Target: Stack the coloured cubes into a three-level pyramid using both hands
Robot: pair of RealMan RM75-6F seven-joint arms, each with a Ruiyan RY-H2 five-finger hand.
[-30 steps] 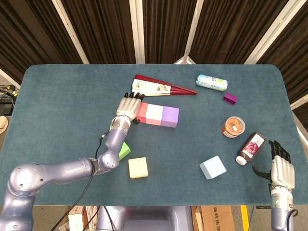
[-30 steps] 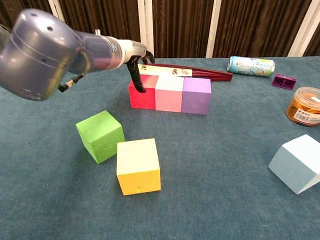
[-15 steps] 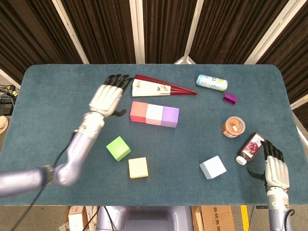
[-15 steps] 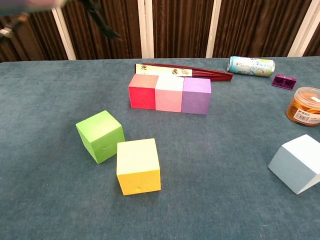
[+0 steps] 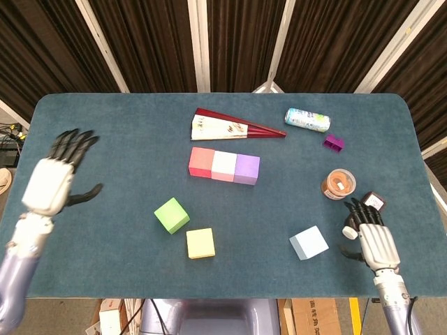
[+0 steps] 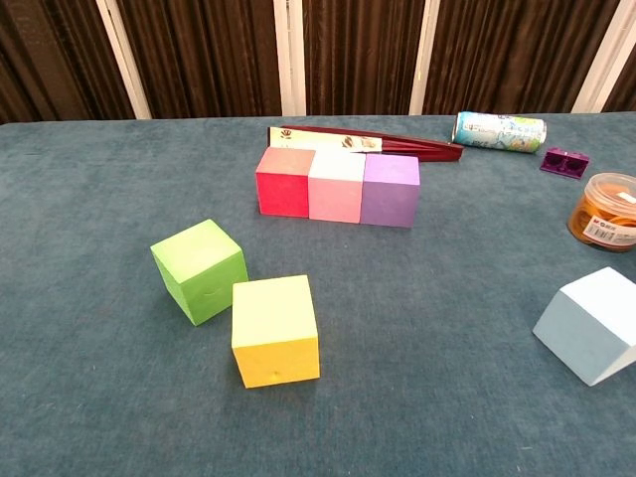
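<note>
A teal, felt-like cloth covers the table (image 5: 105, 132), and dark pleated curtains with pale strips hang behind it. Six matte, foam-looking cubes with crisp edges lie on the cloth. Three form a touching row near the middle: the red cube (image 5: 201, 162), the pink cube (image 5: 224, 166) and the purple cube (image 5: 246, 169), all flat on the cloth (one level only). In front of the row the green cube (image 5: 172, 215) sits turned at an angle, its corner just beside the yellow cube (image 5: 200, 243); the chest view shows them nearly touching. The pale blue cube (image 5: 309, 242) lies well apart to the right, also turned at an angle.

Behind the row lies one folded fan (image 5: 234, 127) with dark red ribs and a printed cream leaf. Further right are one printed can (image 5: 306, 119) lying on its side, one small purple plastic block (image 5: 333, 143), one round clear tub (image 5: 339, 184) with orange contents, and one dark bottle (image 5: 367, 206) with a white cap, partly hidden by the right hand.

The left hand (image 5: 52, 183), white-backed with black fingers, hangs over the table's left edge with its fingers spread apart, holding nothing. The right hand (image 5: 374, 237) hovers near the front right edge, just beside the bottle; its fingers are loosely apart, and whether they touch the bottle cannot be told.
</note>
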